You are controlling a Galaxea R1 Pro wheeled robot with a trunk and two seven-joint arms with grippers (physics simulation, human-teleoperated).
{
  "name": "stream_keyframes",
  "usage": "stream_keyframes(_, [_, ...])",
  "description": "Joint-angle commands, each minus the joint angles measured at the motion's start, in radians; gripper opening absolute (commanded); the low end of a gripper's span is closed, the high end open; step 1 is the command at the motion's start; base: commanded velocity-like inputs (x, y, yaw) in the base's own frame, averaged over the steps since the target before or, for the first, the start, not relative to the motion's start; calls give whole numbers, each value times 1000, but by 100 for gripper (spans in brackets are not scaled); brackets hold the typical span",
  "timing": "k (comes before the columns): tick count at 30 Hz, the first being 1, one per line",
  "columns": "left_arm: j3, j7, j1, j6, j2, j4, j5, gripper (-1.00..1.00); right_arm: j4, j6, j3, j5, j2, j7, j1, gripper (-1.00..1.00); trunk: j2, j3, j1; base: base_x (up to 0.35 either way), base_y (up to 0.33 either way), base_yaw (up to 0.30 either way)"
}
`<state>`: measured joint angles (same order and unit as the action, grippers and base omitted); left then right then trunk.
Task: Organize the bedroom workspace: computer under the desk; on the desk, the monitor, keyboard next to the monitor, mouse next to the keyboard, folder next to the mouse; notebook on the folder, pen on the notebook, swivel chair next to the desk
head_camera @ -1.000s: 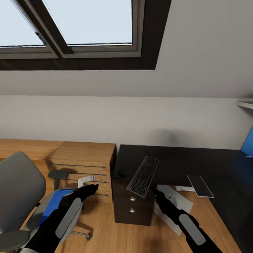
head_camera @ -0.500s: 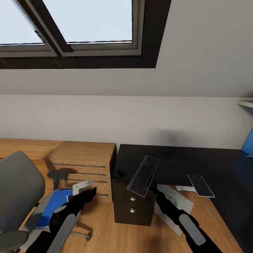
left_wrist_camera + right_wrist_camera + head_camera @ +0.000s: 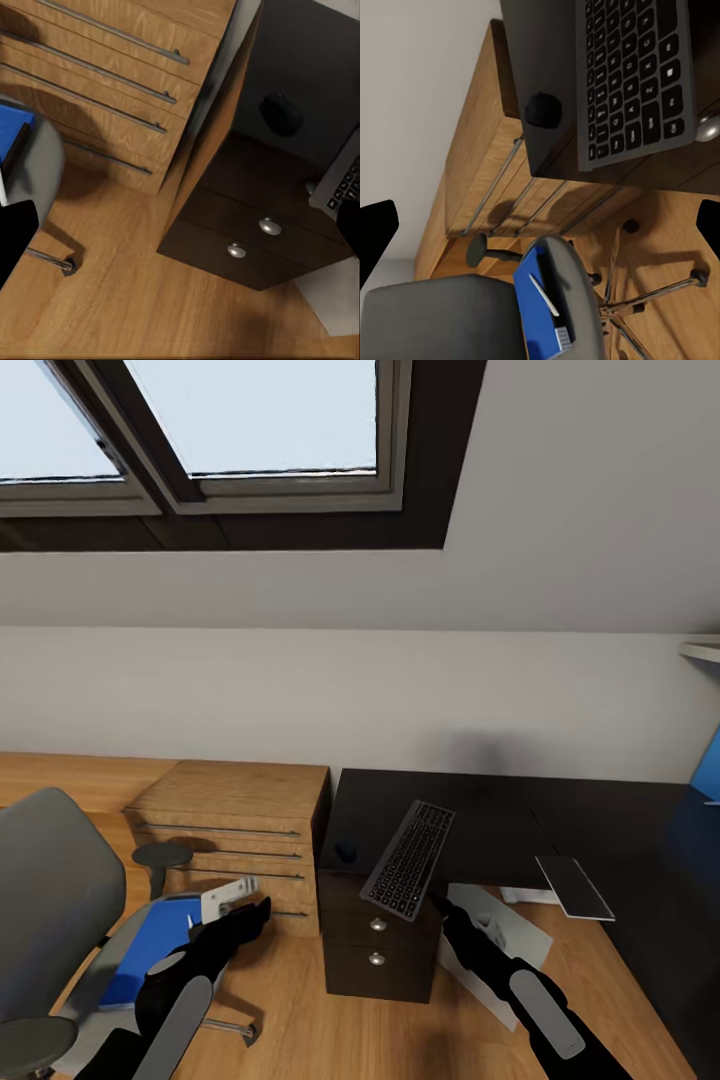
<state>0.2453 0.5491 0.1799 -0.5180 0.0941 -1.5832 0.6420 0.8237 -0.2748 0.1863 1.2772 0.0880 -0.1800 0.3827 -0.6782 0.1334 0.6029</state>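
Folder (image 3: 150, 950) lies on the chair seat just beside the open left pincer (image 3: 245, 913).

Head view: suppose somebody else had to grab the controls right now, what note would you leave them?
Left pincer: open, beside the swivel chair.
Right pincer: open, just below the keyboard's near end.
Keyboard and mouse are on the desk. The keyboard overhangs the desk's edge.
Folder lies on the chair seat with the pen on it. Nothing is between the left pincer's tips.
Left to do: folder, notebook and pen onto the desk, chair placed beside it, then check monitor and computer.
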Motion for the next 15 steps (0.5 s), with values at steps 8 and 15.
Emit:
stream_keyframes(8, [2,12,1,-1,3,-1,33,100,-16,0,2,6,1,-1,1,100,-58,27,31,0,0,0])
stream_keyframes(15, [2,12,1,0,3,-1,33,100,-40,7,0,6,1,-2,1,100,-107,49,58,0,0,0])
